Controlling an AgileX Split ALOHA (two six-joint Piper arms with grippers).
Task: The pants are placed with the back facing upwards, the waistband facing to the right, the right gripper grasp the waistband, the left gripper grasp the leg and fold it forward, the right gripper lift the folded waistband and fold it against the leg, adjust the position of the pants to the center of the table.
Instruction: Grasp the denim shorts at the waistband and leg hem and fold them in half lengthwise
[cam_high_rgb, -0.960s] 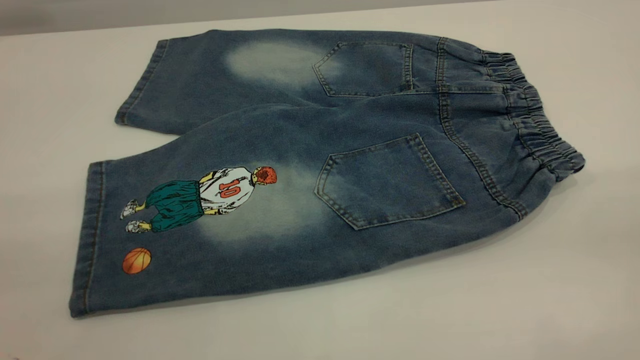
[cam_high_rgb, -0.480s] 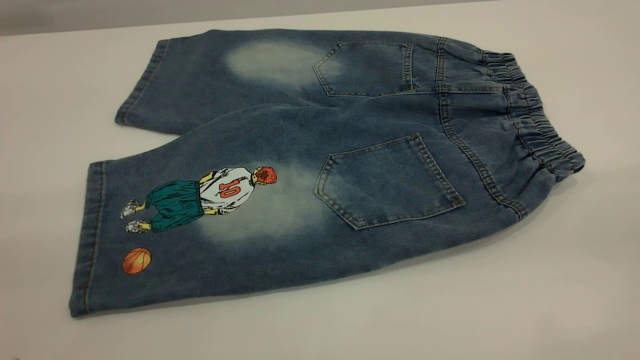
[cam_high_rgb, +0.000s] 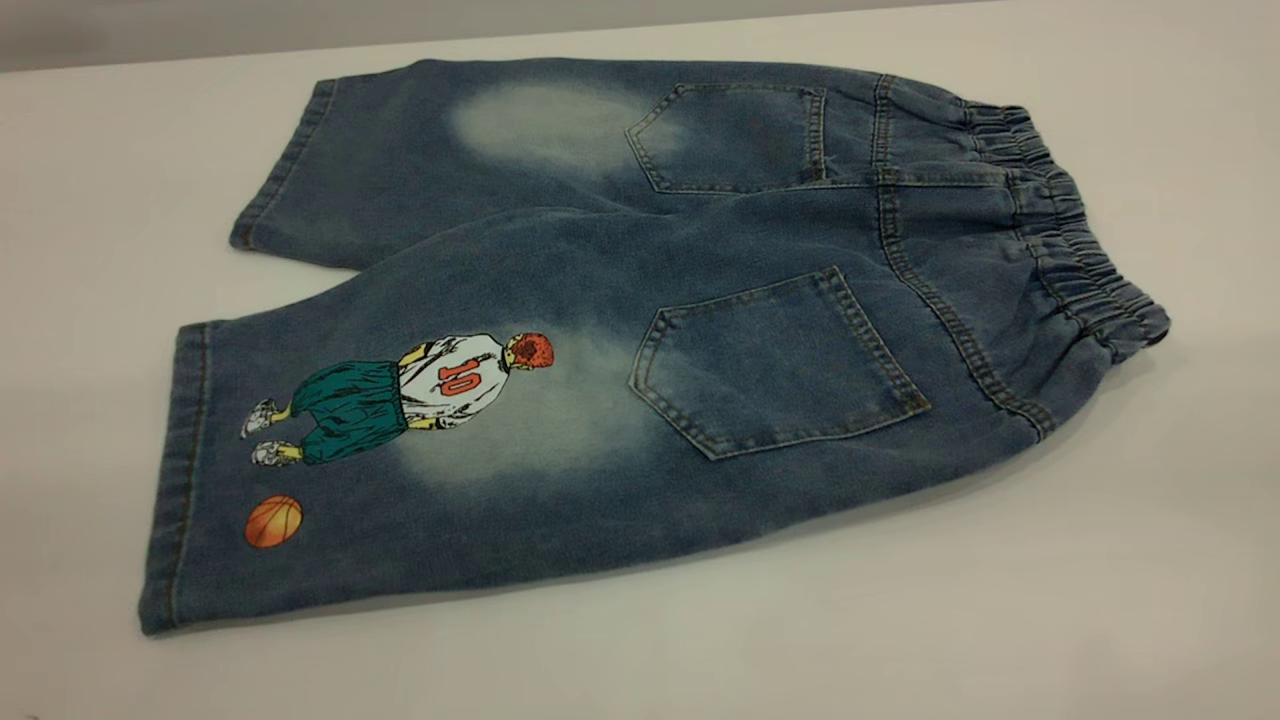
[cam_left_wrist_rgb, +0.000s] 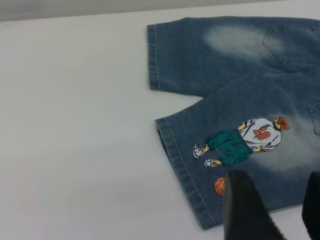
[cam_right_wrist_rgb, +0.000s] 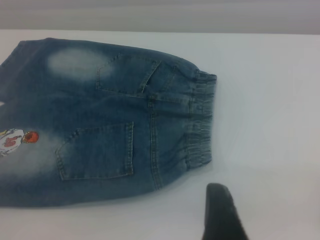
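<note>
The right hand (cam_right_wrist_rgb: 222, 215) is cut off — one fingertip above the table (cam_right_wrist_rgb: 270, 125).

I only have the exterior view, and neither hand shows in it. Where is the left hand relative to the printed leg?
Observer: The left hand hangs over the hem end of the printed leg, right by the orange ball.
Operator: Open or shut?
Observer: Open. Denim shows in the gap between its fingers.
Operator: And the right hand?
Observer: The right hand is over bare table, just off the near end of the waistband, and does not overlap the pants.
</note>
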